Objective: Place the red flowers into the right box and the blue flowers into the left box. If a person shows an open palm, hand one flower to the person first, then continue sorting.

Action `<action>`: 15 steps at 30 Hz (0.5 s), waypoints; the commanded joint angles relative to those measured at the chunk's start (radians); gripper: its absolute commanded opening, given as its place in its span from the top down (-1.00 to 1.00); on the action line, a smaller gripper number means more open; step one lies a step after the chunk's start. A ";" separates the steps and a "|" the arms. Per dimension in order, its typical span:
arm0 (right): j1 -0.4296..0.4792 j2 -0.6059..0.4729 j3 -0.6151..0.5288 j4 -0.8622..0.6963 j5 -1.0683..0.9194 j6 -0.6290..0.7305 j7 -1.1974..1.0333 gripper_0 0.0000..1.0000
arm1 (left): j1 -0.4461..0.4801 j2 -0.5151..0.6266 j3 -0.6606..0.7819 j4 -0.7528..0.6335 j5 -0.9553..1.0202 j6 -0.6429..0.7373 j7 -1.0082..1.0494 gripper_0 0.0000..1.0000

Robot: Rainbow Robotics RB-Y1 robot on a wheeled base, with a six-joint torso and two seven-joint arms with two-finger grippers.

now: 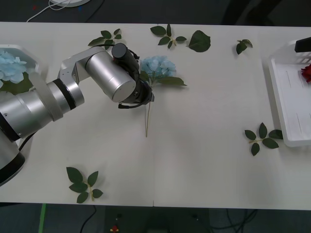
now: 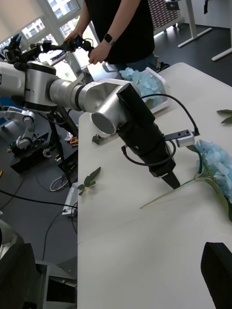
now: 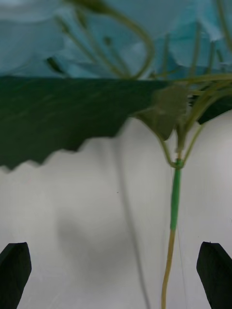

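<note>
- White table [image 1: 204, 97] carried one pale-blue hydrangea [image 1: 158, 67] near its middle, head toward the far edge, thin stem [image 1: 147, 121] running toward the robot.
- Left gripper [image 1: 150, 97] was down over that flower's stem, just below the head; the silver left arm [image 1: 73, 92] reached in from the left side.
- Left wrist view: both black fingertips [image 3: 14, 275] stood wide apart at the corners, the green-and-tan stem [image 3: 174, 217] between them but nearer one side, not touched by either. Jaws spread, gripping nothing.
- Same view: a broad dark green leaf [image 3: 63, 116] and blue petals [image 3: 121, 34] sat just beyond the fingers.
- Right wrist view: the left gripper's black tip [image 2: 170, 179] sat at the stem close to the table; contact could not be judged there.
- Left box [image 1: 26, 56] at the table's left edge already held blue hydrangea heads [image 1: 9, 65].
- Right box [image 1: 286, 97] at the right edge held a red flower [image 1: 307, 73] against its far side, partly cut by the frame.
- Right gripper: two black fingers were seen in its own wrist view, held above the table, spread wide apart.
- Loose leaf sprigs [image 1: 83, 184] lay scattered, others at [image 1: 262, 137] and [image 1: 182, 39].
</note>
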 commanded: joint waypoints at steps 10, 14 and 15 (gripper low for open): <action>0.005 -0.031 0.058 -0.082 -0.049 -0.063 0.031 -1.00 | -0.077 -0.059 -0.069 0.013 0.000 -0.091 -0.062 -1.00; 0.005 -0.024 0.061 -0.093 -0.049 -0.068 0.031 -1.00 | -0.077 -0.059 -0.098 0.015 0.000 -0.091 -0.062 -1.00; 0.005 -0.022 0.061 -0.093 -0.049 -0.068 0.031 -1.00 | -0.077 -0.059 -0.104 0.015 0.000 -0.091 -0.062 -1.00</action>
